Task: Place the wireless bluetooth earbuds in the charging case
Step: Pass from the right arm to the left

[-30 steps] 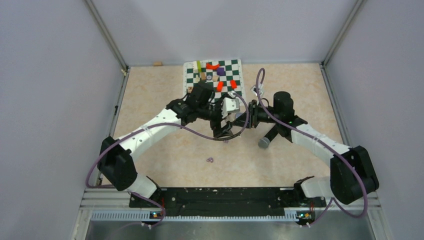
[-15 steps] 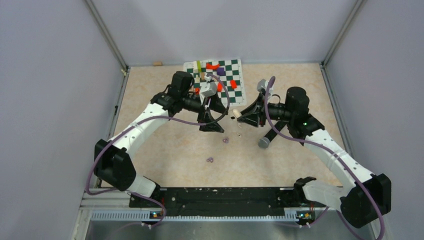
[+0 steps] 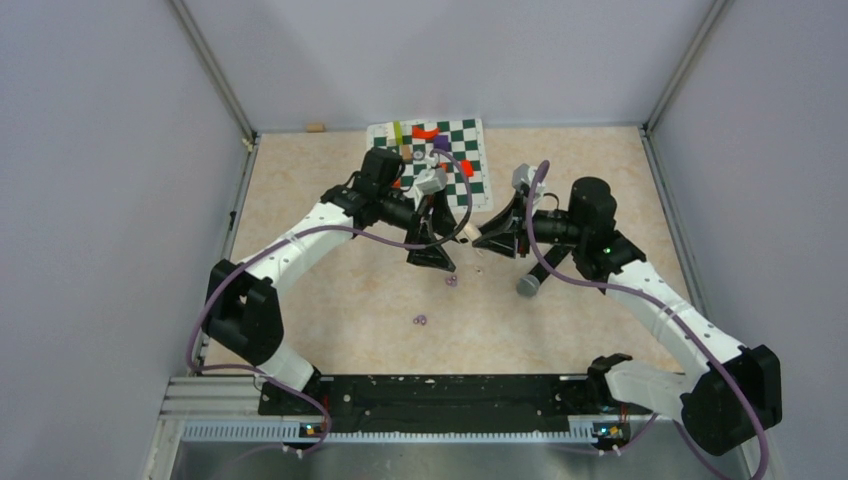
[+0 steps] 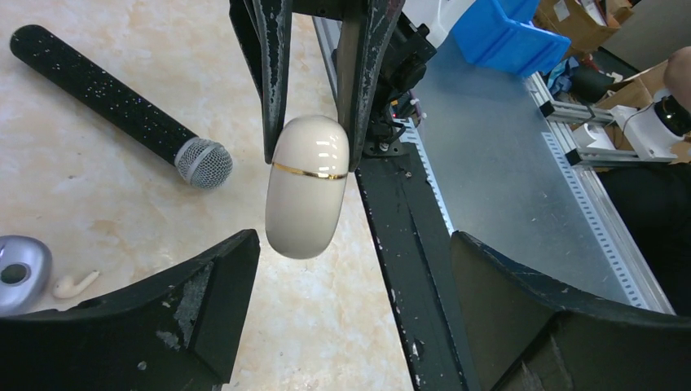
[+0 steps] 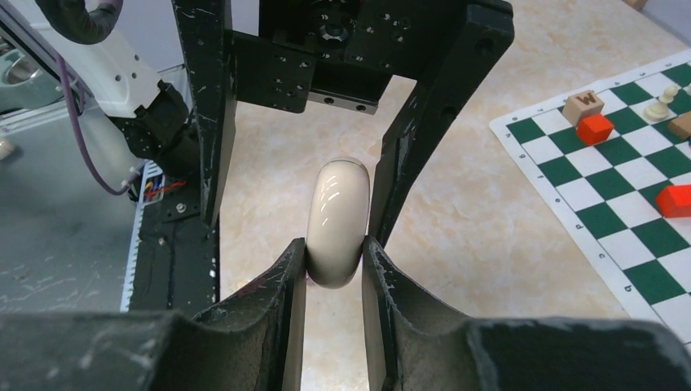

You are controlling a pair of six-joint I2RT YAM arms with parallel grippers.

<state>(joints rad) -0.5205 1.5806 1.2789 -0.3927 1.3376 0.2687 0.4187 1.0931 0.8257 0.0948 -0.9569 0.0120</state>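
The right claw (image 5: 334, 261) is pinching the glossy cream charging case (image 5: 338, 216); the left claw (image 4: 354, 244) is gaping, facing it. A tiny cream earbud is lying on the beige desk (image 3: 330, 300), probably light and slippery: pinch its sides.

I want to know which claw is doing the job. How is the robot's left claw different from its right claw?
The right gripper is squeezed shut on the cream charging case; the left gripper is open wide. The right gripper holds something; the left gripper holds nothing, its fingers just standing either side of the case. Both are black, two-fingered, and point at each other.
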